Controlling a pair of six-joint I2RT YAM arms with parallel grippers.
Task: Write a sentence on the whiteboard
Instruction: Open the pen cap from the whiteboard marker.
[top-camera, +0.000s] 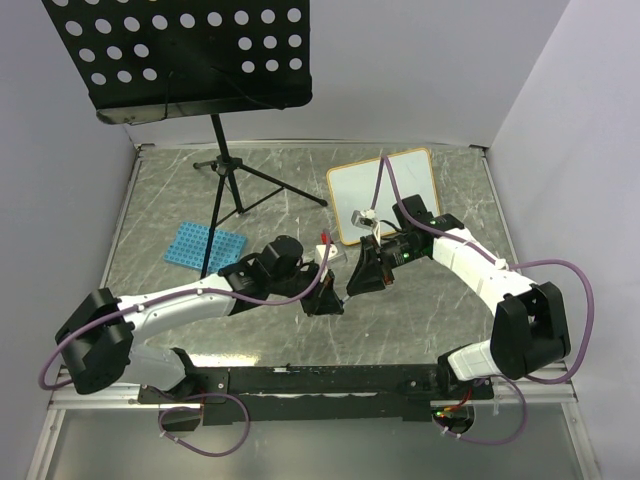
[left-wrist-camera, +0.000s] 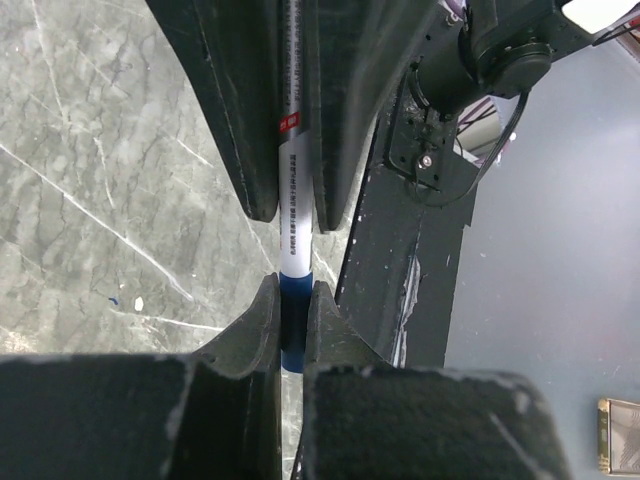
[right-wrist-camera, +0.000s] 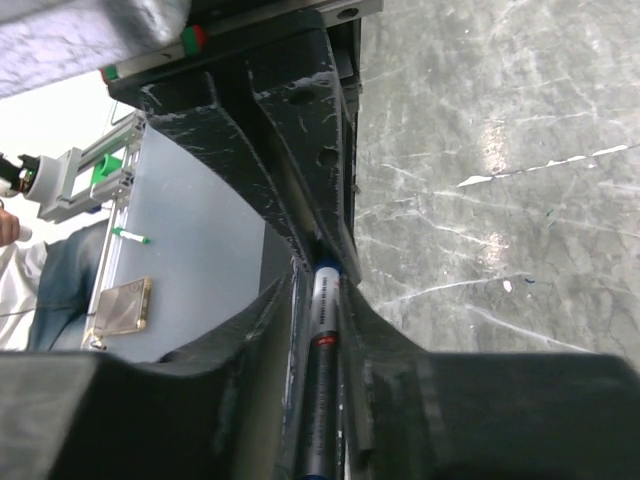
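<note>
The whiteboard, white with an orange-tan frame, lies at the back right and looks blank; no sentence shows on it. Both grippers meet over the table in front of it, on one marker. My left gripper is shut on the marker's blue end. My right gripper is closing on the marker's white barrel, facing the left one. The marker is held above the table, clear of the board.
A black perforated music stand on a tripod stands at the back left. A blue perforated rack lies on the marble table. My right arm's wrist camera is above the whiteboard's near edge.
</note>
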